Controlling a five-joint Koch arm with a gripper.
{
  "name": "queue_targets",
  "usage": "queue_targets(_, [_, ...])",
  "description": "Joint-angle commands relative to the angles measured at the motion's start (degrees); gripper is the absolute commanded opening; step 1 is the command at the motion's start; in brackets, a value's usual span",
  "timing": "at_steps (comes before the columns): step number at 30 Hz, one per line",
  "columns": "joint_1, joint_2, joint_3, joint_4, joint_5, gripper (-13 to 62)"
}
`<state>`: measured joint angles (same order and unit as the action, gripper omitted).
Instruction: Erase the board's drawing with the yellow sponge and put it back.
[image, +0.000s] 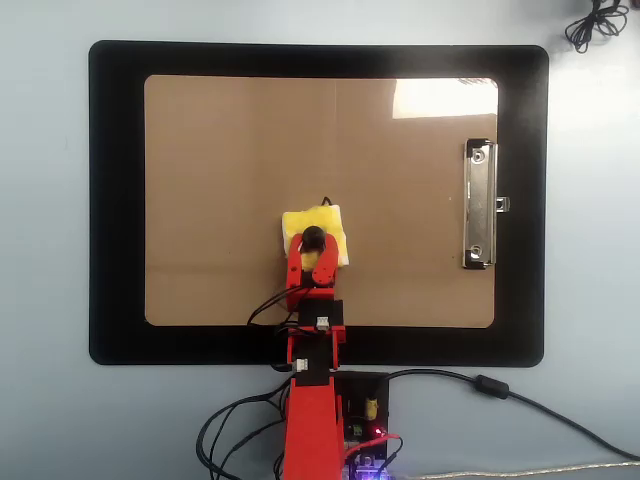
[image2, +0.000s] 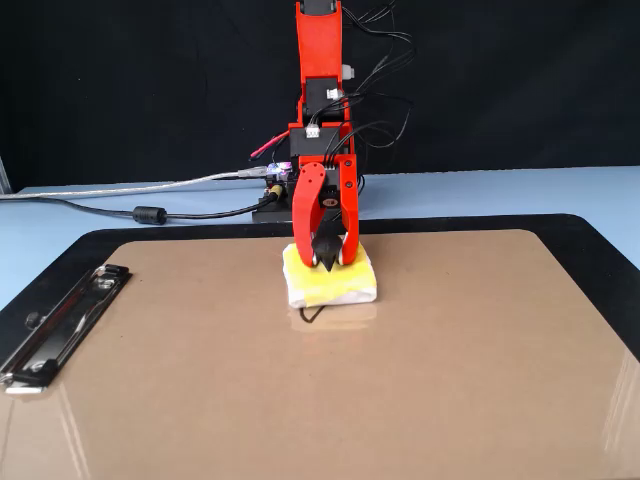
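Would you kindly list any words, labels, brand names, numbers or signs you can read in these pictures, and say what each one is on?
None: no readable text shows in either view.
The board is bare except for the drawing, a pen stroke and not a letter, mostly under the yellow sponge.
The metal clip shows no legible stamp.
The white connectors on the arm carry no readable print.

The red arm (image2: 320, 90) is stretched straight forward from its base, its pincer (image2: 327, 262) pointed down and clamped on a black knob (image: 313, 238).

Board (image: 230, 150) lies on mat (image: 115, 200). Sponge (image: 318, 222) near board centre, covering most of drawing (image2: 312, 316). Clip (image: 479, 205) at board's right edge in overhead view. Arm base (image2: 300, 200) behind mat in fixed view.
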<state>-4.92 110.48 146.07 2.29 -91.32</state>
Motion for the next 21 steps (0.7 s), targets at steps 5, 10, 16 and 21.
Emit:
queue_targets(5, [3.08, -19.95, -10.11, -14.94, 0.09, -8.3])
queue_targets(10, [6.77, -28.12, -15.64, -19.25, 2.55, -8.3])
queue_targets(16, [6.68, -6.68, 4.83, -19.60, 3.78, -8.3])
queue_targets(21, [6.06, 6.86, 16.61, -19.07, 3.87, -8.3])
